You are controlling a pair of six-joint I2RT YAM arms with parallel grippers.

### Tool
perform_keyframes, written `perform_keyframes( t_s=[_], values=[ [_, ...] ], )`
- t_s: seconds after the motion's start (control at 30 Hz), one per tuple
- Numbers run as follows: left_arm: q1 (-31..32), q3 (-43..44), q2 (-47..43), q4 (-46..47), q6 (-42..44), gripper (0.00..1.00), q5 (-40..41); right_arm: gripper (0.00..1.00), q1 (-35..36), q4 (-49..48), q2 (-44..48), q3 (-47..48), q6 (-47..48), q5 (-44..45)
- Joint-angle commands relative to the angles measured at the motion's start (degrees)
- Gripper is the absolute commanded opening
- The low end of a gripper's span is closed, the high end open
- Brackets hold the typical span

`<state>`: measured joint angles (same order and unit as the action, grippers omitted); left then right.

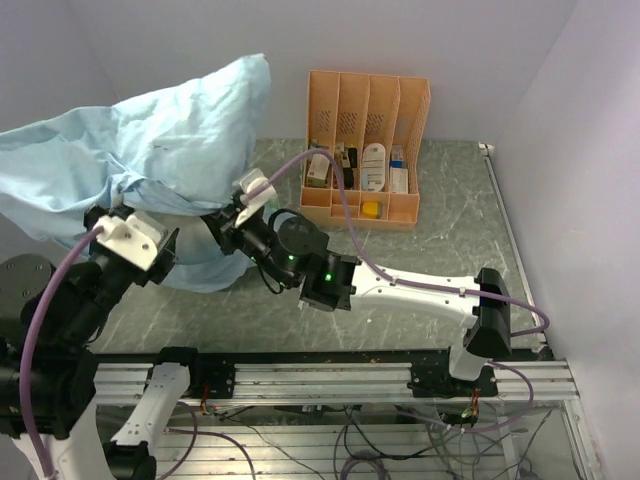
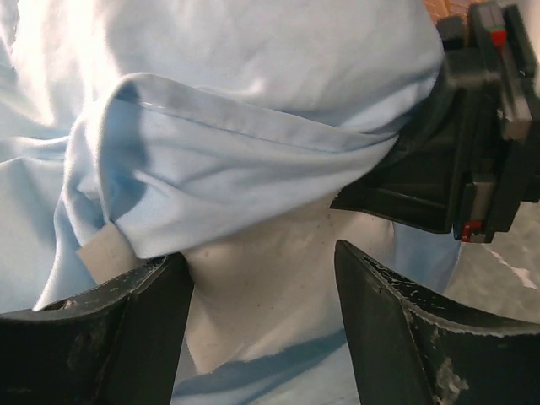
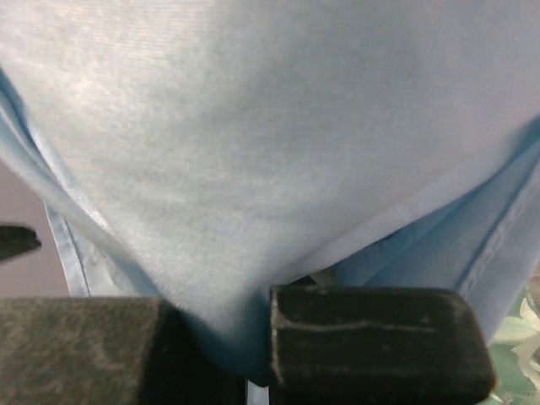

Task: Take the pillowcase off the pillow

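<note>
Both fingers of the right end effector [image 3: 221,337] are closed on a fold of the pillowcase [image 3: 270,152]. The left end effector [image 2: 261,337] is spread wide, the pillow [image 2: 278,287] showing between its fingers under the pillowcase hem. The pillowcase is at the far left of the tabletop [image 1: 450,240]; an orange rack [image 1: 365,150] stands far centre.

At the back of a grey-green marbled table [image 1: 440,250]: an orange file rack [image 1: 368,100], upright, four slots, with small boxes [image 1: 318,168], a white oval item [image 1: 373,166] and a yellow block [image 1: 371,209] inside. Along the near edge, a metal rail [image 1: 330,378]; below it, tangled cables [image 1: 380,440].
</note>
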<state>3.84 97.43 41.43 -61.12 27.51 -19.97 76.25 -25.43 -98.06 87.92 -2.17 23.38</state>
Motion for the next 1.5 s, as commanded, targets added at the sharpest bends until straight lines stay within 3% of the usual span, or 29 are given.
perform_keyframes(
  t_s=[0.0, 0.17, 0.37, 0.57, 0.67, 0.97, 1.17, 1.47],
  values=[
    [-4.9, -4.8, -4.7, 12.8, 6.1, 0.76, -6.5, 0.00, 1.2, 5.1, -2.0, 12.3, -5.5, -2.9],
    [-11.3, -10.7, -10.4, 20.5, 11.7, 0.76, -14.6, 0.00, 2.2, 13.6, -5.7, 20.2, -8.5, -2.7],
    [-13.9, -21.9, -17.8, 36.2, 14.7, 0.74, -15.4, 0.00, 2.6, 16.1, -5.6, 21.3, -10.3, -4.2],
    [-14.2, -20.7, -15.7, 35.6, 15.2, 0.71, -18.0, 0.00, 2.6, 21.4, -7.9, 25.9, -11.8, -7.9],
    [-14.5, -19.4, -13.8, 36.2, 13.8, 0.64, -18.8, 0.00, 3.0, 24.1, -9.6, 28.4, -11.6, -9.5],
    [-14.8, -14.4, -9.9, 38.8, 3.2, 0.33, -19.2, 0.00, 3.6, 23.1, -11.0, 27.1, -10.3, -12.8],
    [-14.8, -9.9, -7.5, 38.8, -7.2, 0.24, -19.5, 0.00, 5.7, 16.4, -7.6, 19.0, -3.2, -14.2],
    [-14.9, -1.8, -1.6, 35.9, -20.5, 0.24, -21.6, 0.00, 9.0, 9.5, -3.2, 8.3, 4.5, -20.8]
  ],
)
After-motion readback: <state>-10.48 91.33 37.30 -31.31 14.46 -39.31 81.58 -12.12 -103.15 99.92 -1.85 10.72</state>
